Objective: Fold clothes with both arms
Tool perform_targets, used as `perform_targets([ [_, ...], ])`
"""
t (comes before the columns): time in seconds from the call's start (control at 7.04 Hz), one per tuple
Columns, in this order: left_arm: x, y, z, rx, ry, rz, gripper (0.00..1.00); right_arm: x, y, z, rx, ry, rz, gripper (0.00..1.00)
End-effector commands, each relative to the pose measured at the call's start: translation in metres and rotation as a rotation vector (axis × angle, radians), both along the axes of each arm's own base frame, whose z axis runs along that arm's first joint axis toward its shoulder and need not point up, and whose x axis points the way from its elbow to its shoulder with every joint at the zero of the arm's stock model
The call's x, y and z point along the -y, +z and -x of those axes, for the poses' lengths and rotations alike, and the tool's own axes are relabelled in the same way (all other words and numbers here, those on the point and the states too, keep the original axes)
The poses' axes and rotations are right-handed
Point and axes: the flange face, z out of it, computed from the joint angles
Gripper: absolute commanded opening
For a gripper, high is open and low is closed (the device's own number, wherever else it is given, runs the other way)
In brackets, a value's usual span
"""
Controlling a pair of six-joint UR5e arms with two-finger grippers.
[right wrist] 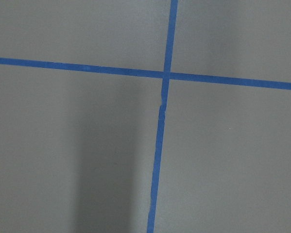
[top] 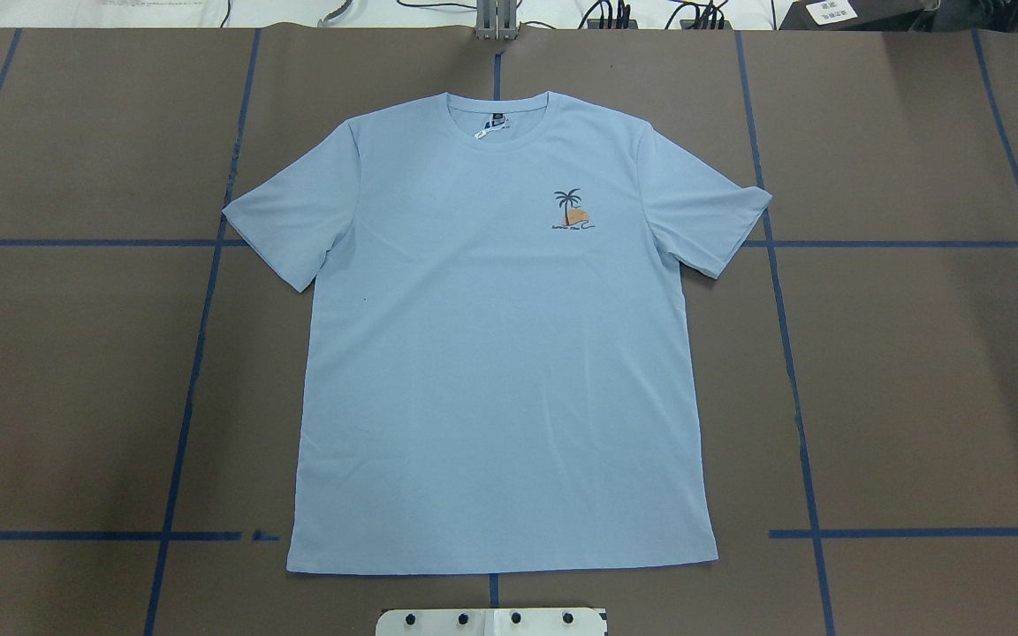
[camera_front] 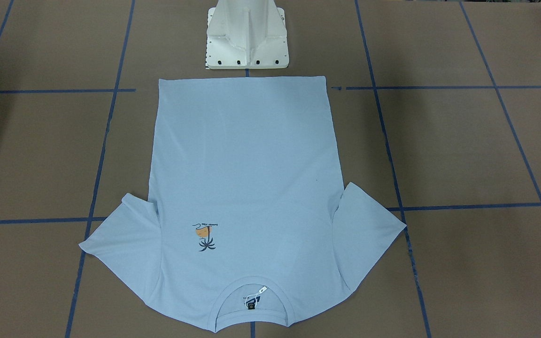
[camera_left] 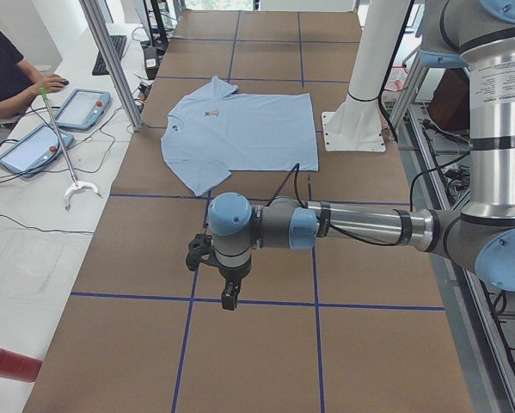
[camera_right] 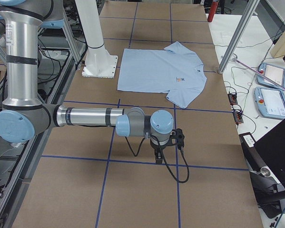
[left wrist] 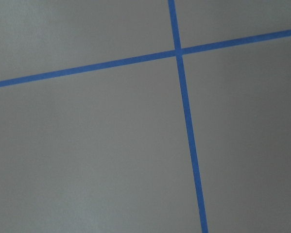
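T-shirt (top: 500, 353), light blue, spread flat and face up on the brown table (top: 915, 353), just ahead of the white pedestal base (top: 491, 621). Hem (top: 500, 568) nearest the base, ribbed collar (top: 502, 147) at the far side, neck label (top: 491, 126) showing inside it. Left sleeve (top: 288, 216) and right sleeve (top: 708, 212) both out to the sides, palm-tree print (top: 571, 210) uncovered on the chest. No crease or doubled layer anywhere in the cloth. By that look, none of the folding done: task at its very start, every fold left to make.

Left arm (camera_left: 360, 225) stretched low over bare table toward the robot's left end, well apart from the shirt. Left gripper (camera_left: 229, 297) pointing down, no cloth in it. Right arm (camera_right: 90, 116) mirrored at the opposite end, right gripper (camera_right: 157, 159) likewise pointing down over bare surface. Both grippers seen only from the side cameras, so jaws spread or pressed together: cannot tell. Wrist cameras filled with brown surface and crossing blue tape lines (left wrist: 184, 111), no fabric, no fingers.

Left to do, as a judgement: bringing both grippers in to the garment, taking hold of an edge on each side, folding sleeves and body over.
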Motion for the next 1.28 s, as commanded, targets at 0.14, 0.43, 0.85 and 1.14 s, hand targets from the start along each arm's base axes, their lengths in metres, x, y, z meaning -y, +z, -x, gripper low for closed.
perform_targets([
  [0.14,0.058,-0.081,-0.006,-0.003,0.014,-0.214,1.0,0.089,-0.079,0.076,0.027,0.023,-0.155,1.0],
  [0.43,0.07,-0.097,-0.035,-0.033,-0.028,-0.246,1.0,0.143,-0.106,0.187,0.055,-0.034,-0.286,1.0],
  [0.85,0.102,-0.077,-0.062,-0.066,-0.048,-0.29,1.0,0.175,-0.148,0.34,0.146,0.114,-0.231,1.0],
  [1.14,0.108,-0.078,-0.063,-0.079,-0.076,-0.295,1.0,0.155,-0.149,0.392,0.121,0.117,-0.237,0.98],
])
